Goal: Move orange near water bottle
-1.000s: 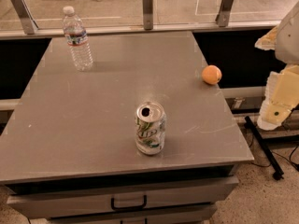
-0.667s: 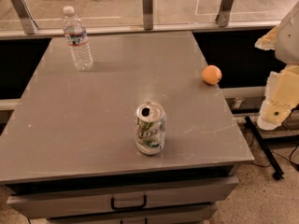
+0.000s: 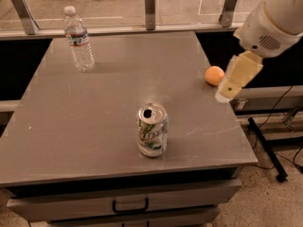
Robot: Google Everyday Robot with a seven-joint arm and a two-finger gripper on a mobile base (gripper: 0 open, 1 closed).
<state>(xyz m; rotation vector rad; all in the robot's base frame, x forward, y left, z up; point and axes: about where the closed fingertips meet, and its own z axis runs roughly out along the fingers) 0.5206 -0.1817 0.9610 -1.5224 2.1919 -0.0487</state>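
Nearest is the front of the cabinet under the surface (image 3: 85, 141), with a drawer and its dark handle (image 3: 130, 205). On the grey surface, close to the front edge and a little right of the middle, an opened can (image 3: 152, 136) stands upright, white and green, with its top hole showing.

Farther back, at the right edge, the orange (image 3: 214, 75) lies on the surface. The gripper (image 3: 226, 92) hangs just beside it on the right, over the edge and tilted down to the left from the white arm (image 3: 272, 20). I cannot tell whether it touches the fruit, but it is spread wide; it holds nothing that can be seen.

At the far left corner the bottle (image 3: 79, 39) stands upright, white cap on, well apart from the orange and the can. Behind the surface runs a rail with metal posts (image 3: 150, 6).
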